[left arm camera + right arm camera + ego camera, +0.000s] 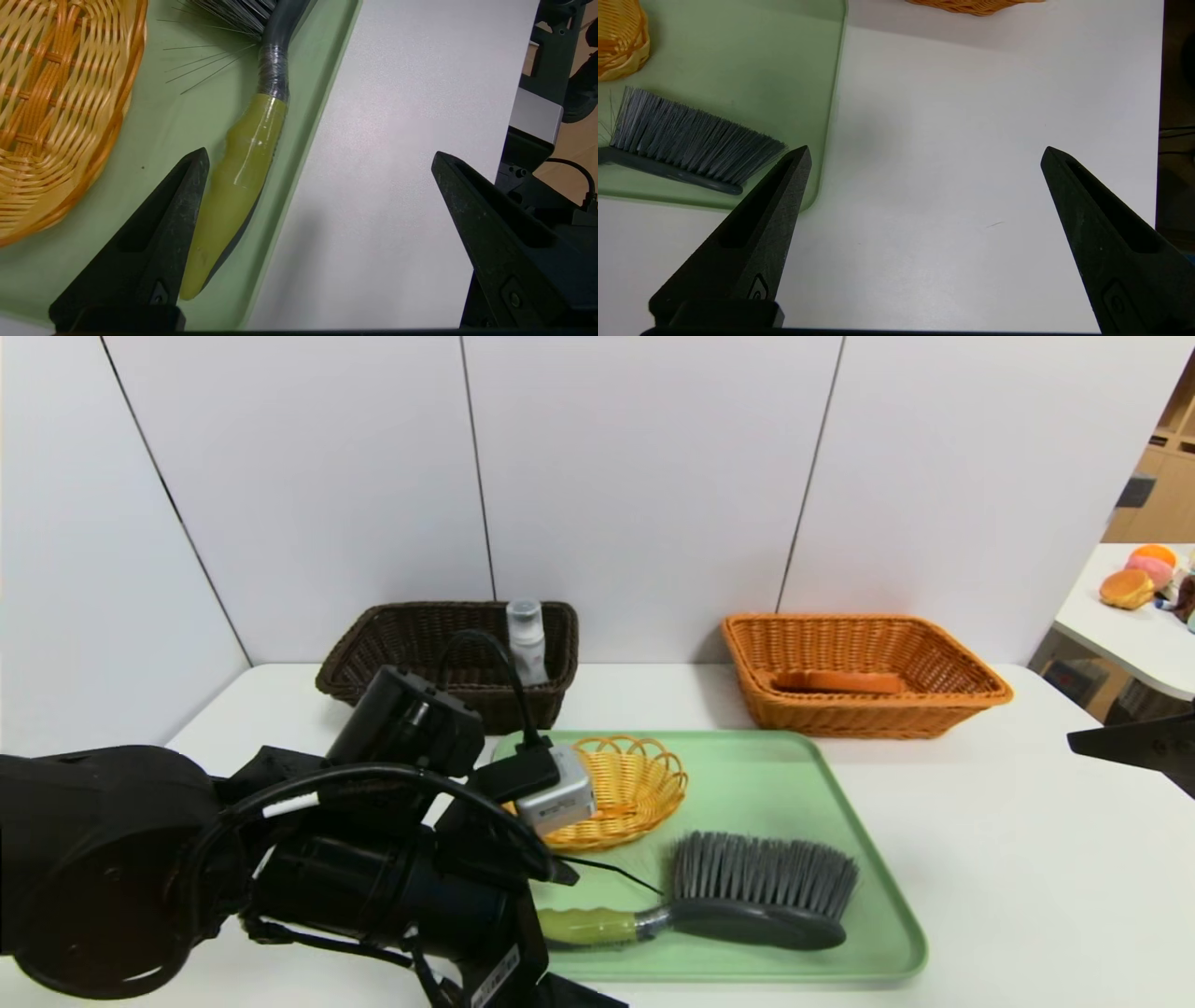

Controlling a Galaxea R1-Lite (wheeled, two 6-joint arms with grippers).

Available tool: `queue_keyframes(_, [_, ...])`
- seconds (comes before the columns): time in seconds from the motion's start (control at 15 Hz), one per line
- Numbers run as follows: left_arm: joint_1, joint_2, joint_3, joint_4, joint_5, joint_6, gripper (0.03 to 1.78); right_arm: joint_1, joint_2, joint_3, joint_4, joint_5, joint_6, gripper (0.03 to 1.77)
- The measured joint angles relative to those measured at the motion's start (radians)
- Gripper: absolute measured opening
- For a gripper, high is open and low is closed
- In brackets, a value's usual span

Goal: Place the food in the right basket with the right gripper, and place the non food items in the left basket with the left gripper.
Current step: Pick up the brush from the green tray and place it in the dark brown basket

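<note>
A grey brush (761, 887) with a yellow-green handle (243, 172) lies along the front of the green tray (794, 784). My left gripper (320, 154) hangs open over the tray's front-left rim. The handle sits just inside one of its fingers (187, 196), and nothing is gripped. The dark brown left basket (373, 644) holds a clear bottle (527, 639). The orange right basket (934, 653) holds a long orange-brown food item (840, 682). My right gripper (925, 149) is open and empty over bare table, right of the tray.
A small yellow wicker basket (644, 784) stands on the tray's left half, partly behind my left wrist. Bare white table (1008, 859) lies right of the tray. A side table (1120, 625) with colourful items stands at the far right.
</note>
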Motion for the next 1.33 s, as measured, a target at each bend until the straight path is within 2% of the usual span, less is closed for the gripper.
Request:
queue_keyframes(0.73, [0.024, 0.101, -0.044, 0.001, 0.011, 0.008, 1.69, 0.011, -0.015, -0.001, 0.0, 0.003, -0.001, 1.7])
queue_keyframes(0.93, [0.031, 0.127, -0.056, -0.001, 0.057, 0.012, 1.69, 0.012, -0.018, 0.0, 0.0, 0.004, -0.001, 1.7])
queue_keyframes(1.2, [0.031, 0.148, -0.06, -0.006, 0.079, 0.016, 1.69, 0.013, -0.027, 0.004, 0.001, 0.006, -0.001, 1.7])
queue_keyframes(1.33, [0.03, 0.159, -0.06, -0.012, 0.122, 0.039, 1.69, 0.013, -0.03, 0.005, 0.001, 0.009, -0.002, 1.7])
